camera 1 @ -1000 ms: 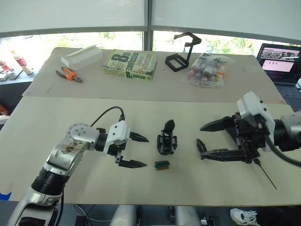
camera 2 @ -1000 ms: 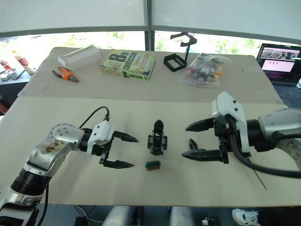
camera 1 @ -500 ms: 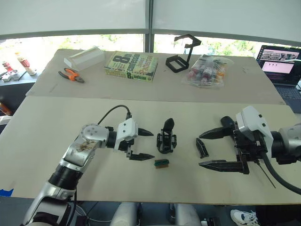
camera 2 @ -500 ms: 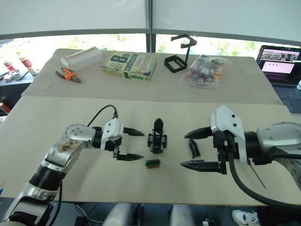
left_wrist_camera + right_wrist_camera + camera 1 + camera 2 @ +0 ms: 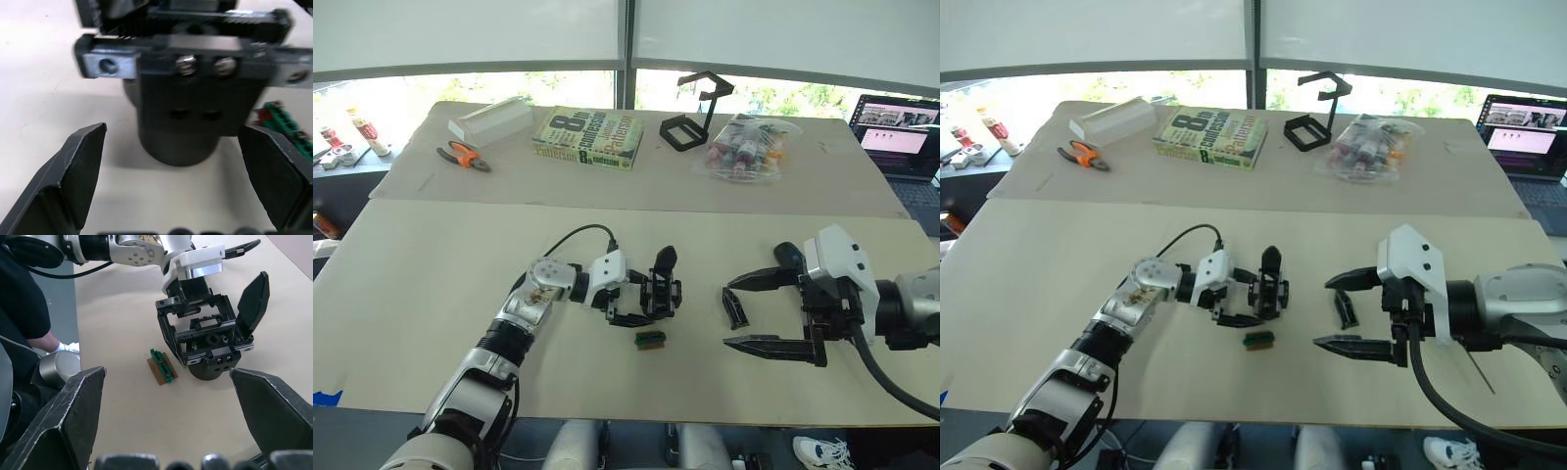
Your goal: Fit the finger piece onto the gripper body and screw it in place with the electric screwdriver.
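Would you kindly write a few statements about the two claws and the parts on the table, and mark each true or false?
1. The left claw is open, its fingers on either side of the gripper body. True.
2. The right claw is shut on the finger piece. False: it is open, and the piece lies on the table.
3. A small green-and-brown block lies on the table near the gripper body. True.
4. The orange-handled pliers lie beside the finger piece. False: they lie on the far table.
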Controlling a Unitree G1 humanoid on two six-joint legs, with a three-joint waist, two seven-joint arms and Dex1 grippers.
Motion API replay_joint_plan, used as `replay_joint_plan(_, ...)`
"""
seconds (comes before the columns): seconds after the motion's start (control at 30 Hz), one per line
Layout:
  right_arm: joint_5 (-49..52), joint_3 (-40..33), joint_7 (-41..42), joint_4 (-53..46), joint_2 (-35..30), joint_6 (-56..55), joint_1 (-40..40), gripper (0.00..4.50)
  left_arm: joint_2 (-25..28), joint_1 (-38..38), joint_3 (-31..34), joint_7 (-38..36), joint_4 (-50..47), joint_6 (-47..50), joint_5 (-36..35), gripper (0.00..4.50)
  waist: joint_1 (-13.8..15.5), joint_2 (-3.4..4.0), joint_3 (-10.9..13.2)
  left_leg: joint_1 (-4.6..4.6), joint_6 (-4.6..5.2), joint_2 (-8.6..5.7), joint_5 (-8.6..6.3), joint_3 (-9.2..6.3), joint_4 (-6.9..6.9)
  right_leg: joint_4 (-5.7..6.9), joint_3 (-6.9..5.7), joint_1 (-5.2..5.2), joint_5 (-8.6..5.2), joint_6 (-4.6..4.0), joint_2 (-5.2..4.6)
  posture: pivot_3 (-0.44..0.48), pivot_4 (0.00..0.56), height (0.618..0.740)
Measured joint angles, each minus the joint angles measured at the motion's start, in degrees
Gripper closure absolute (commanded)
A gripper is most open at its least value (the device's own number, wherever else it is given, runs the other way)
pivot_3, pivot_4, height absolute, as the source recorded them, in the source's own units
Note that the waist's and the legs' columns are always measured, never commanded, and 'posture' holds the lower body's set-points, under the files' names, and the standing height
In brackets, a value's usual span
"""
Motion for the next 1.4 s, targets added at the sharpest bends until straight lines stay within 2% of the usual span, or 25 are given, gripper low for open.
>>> replay_joint_plan(0.03,0.0,-0.1,-0.2,-0.1,0.1,0.0,0.2,0.0,-0.4,-0.5,0.1,-0.2,1.0,0.0,0.0,0.06,0.0,0.0,0.0,-0.01,0.0,0.0,0.0,0.0,0.0,0.0,0.0,0.0,0.0,0.0,0.0,0.0,0.15,0.74)
replay_joint_plan(0.13,0.0,-1.1,-0.7,-0.8,0.5,0.0,1.1,0.0,-1.9,-0.9,0.2,-1.3,2.7,-0.4,-0.2,0.9,0.0,-0.01,0.0,-0.05,-0.01,-0.01,0.0,0.0,0.02,0.0,-0.01,0.01,0.0,0.01,-0.01,0.0,0.15,0.74)
replay_joint_plan(0.23,-0.2,-1.2,-0.9,-1.0,1.3,0.0,3.0,0.0,-2.8,-1.1,0.3,-2.8,4.0,-1.7,-0.2,2.24,0.1,-0.01,0.0,-0.14,0.0,-0.01,0.0,0.0,0.12,-0.02,-0.02,-0.01,0.0,0.02,-0.02,0.0,0.15,0.74)
replay_joint_plan(0.37,-1.1,-1.5,-0.8,-1.3,2.2,-0.4,6.2,0.0,-3.6,-2.5,0.4,-3.7,6.7,-2.5,-0.1,2.24,0.2,-0.01,0.0,-0.22,0.32,0.0,-0.18,-0.01,0.35,-0.02,-0.04,0.0,0.0,0.03,-0.02,0.0,0.15,0.74)
replay_joint_plan(0.73,-4.8,-2.3,0.3,-1.5,3.3,-3.1,9.6,0.0,-7.1,-12.4,1.3,-3.6,24.2,-10.4,2.5,2.24,0.2,-0.03,0.0,-0.27,0.31,-0.02,-0.18,-0.04,0.49,0.02,-0.04,0.0,0.08,0.05,-0.04,0.0,0.15,0.74)
replay_joint_plan(1.0,-5.9,-2.7,0.4,-1.5,3.9,-4.2,10.9,0.0,-7.9,-13.9,2.6,-4.6,28.1,-13.6,3.7,2.24,0.0,-0.03,0.0,-0.34,0.35,-0.02,-0.2,-0.03,0.49,-0.01,-0.07,-0.02,0.08,0.06,-0.04,0.0,0.15,0.74)
replay_joint_plan(1.1,-6.3,-2.7,0.3,-1.5,4.1,-4.5,10.8,0.0,-7.5,-13.9,2.8,-5.0,28.1,-13.5,4.2,0.71,-0.1,-0.03,0.0,-0.32,0.37,-0.01,-0.21,-0.03,0.49,-0.03,-0.07,-0.02,0.08,0.07,-0.04,0.0,0.15,0.74)
replay_joint_plan(1.17,-6.6,-2.5,0.1,-1.4,4.1,-4.5,10.3,0.0,-5.9,-13.8,3.1,-5.6,27.7,-12.9,4.2,0.04,-0.2,-0.03,0.0,-0.31,0.35,0.01,-0.2,-0.03,0.47,0.0,-0.07,-0.06,0.07,0.07,-0.03,0.0,0.15,0.74)
replay_joint_plan(1.27,-6.9,-1.8,-1.3,-1.1,3.8,-3.3,8.7,0.0,-1.7,-11.9,4.4,-8.0,22.9,-11.1,3.7,0.04,-0.3,-0.02,0.0,-0.31,0.29,0.06,-0.17,-0.04,0.44,0.04,-0.07,-0.11,0.07,0.06,-0.01,0.0,0.15,0.74)
replay_joint_plan(1.4,-4.5,-1.6,-5.5,-0.7,2.0,3.3,6.2,0.0,6.6,-4.7,6.3,-13.0,6.4,-1.4,-0.3,0.04,-0.8,0.0,0.0,-0.37,-0.08,0.08,0.04,-0.04,0.45,0.05,-0.02,-0.2,0.08,0.05,-0.03,0.0,0.15,0.74)
